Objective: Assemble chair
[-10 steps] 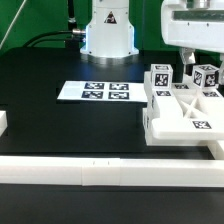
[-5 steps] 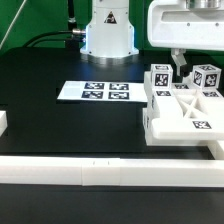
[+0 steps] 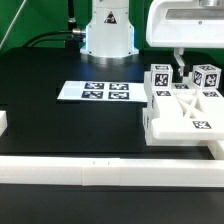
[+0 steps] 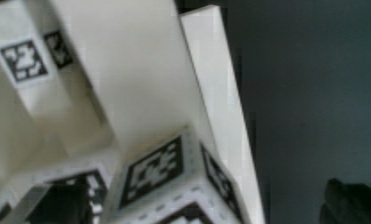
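End effector (image 3: 181,68) low over the right-hand one of two tagged cubes (image 3: 160,78) at the chair body's (image 3: 185,113) rear edge, body on worktop (image 3: 60,125) at exterior view's right, X-brace just below; finger spread probably apart, cannot tell.

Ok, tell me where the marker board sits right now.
In the exterior view, the marker board lies flat on the black table, left of centre, in front of the robot base and left of the chair parts.
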You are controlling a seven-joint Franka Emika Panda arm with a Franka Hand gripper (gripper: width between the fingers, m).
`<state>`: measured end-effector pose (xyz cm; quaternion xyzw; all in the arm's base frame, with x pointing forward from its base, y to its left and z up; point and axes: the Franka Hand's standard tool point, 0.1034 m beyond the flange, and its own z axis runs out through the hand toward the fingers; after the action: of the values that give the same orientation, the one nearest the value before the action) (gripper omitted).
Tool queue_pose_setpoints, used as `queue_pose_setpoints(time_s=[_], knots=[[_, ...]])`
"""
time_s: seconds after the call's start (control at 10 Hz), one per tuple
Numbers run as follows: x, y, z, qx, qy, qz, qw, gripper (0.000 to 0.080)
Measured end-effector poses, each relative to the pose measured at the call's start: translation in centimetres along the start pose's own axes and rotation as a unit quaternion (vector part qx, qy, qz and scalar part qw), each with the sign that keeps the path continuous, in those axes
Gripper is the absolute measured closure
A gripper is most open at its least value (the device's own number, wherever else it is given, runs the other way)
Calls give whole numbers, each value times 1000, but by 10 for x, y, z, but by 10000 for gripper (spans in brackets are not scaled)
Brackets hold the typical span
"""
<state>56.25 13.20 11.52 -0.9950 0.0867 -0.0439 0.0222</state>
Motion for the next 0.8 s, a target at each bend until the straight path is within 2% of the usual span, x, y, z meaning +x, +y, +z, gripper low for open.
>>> queue_pose_setpoints(time_s=[0.6, 0.8], knots=[[0, 2, 0, -4, 1, -171, 985, 151], [1, 3, 0, -4, 1, -169, 986, 410]])
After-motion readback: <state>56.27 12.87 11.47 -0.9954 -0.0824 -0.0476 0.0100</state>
